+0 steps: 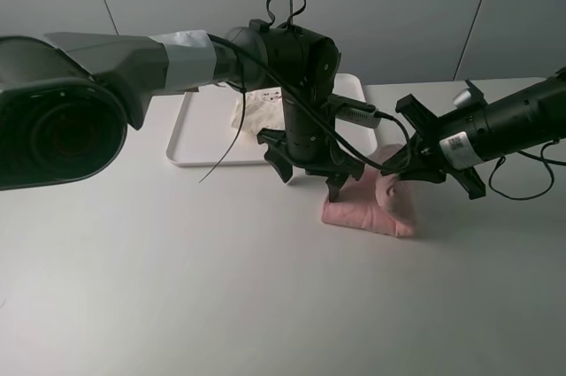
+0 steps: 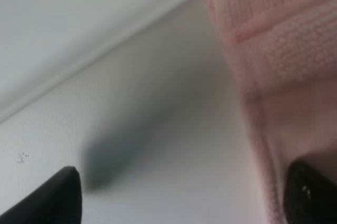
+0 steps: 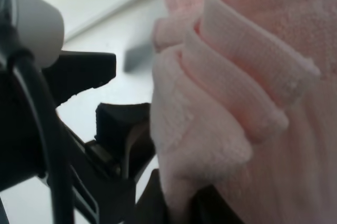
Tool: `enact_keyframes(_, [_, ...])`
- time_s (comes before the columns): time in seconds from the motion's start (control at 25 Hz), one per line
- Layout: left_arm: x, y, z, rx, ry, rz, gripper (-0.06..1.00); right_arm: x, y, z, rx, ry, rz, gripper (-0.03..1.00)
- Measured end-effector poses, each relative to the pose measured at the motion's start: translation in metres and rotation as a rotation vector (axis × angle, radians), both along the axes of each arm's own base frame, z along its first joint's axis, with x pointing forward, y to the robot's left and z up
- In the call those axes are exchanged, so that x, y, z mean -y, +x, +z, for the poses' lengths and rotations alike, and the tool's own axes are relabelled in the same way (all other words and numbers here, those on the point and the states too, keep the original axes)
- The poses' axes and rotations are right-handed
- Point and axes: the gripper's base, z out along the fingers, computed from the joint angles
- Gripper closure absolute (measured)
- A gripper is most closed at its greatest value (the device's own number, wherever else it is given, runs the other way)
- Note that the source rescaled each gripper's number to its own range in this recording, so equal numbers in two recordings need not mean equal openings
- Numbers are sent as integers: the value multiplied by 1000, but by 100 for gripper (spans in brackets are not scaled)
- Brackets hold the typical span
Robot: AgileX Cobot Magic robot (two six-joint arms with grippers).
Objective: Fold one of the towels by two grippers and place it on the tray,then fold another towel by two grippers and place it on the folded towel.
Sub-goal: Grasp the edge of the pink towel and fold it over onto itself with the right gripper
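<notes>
A pink towel (image 1: 371, 210) lies bunched on the white table just in front of the white tray (image 1: 190, 133). A cream towel (image 1: 258, 112) lies on the tray. My left gripper (image 1: 309, 172) hangs over the pink towel's left end with its jaws wide apart. In the left wrist view (image 2: 184, 195) one fingertip (image 2: 310, 195) rests at the pink towel's (image 2: 284, 50) edge and the other is over bare table. My right gripper (image 1: 395, 170) is at the towel's right end. In the right wrist view (image 3: 179, 208) it is shut on a raised fold of the pink towel (image 3: 237, 92).
The tray's front rim (image 2: 105, 39) runs close behind the left gripper. The left gripper's black body (image 3: 79, 76) sits close beside the right gripper. A black cable (image 1: 234, 128) hangs from the left arm over the tray. Bare table spreads in front of the towel.
</notes>
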Motion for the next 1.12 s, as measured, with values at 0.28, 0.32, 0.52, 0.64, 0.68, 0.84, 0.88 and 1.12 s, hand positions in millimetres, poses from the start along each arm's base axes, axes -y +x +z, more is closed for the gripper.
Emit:
enact_keyframes(0.28, [0, 0, 0, 0, 0, 0, -4, -2, 6, -12, 28, 28, -12, 93])
enact_keyframes(0.32, [0, 0, 0, 0, 0, 0, -4, -2, 7, -14, 24, 30, -16, 93])
enact_keyframes(0.52, [0, 0, 0, 0, 0, 0, -4, -3, 9, -20, 36, 43, -29, 93])
enact_keyframes(0.64, [0, 0, 0, 0, 0, 0, -4, -3, 10, -23, 40, 48, -28, 93])
enact_keyframes(0.68, [0, 0, 0, 0, 0, -3, -4, -3, 11, -24, 43, 48, -27, 93])
enact_keyframes(0.84, [-1, 1, 0, -7, -7, -9, -4, -3, 11, -24, 55, 44, -15, 93])
enact_keyframes(0.88, [-1, 1, 0, -16, -13, -7, -4, -3, 11, -24, 56, 44, -15, 93])
enact_keyframes(1.12, [-9, 8, 6, -42, -43, 30, -4, -3, 11, -24, 71, 37, -3, 93])
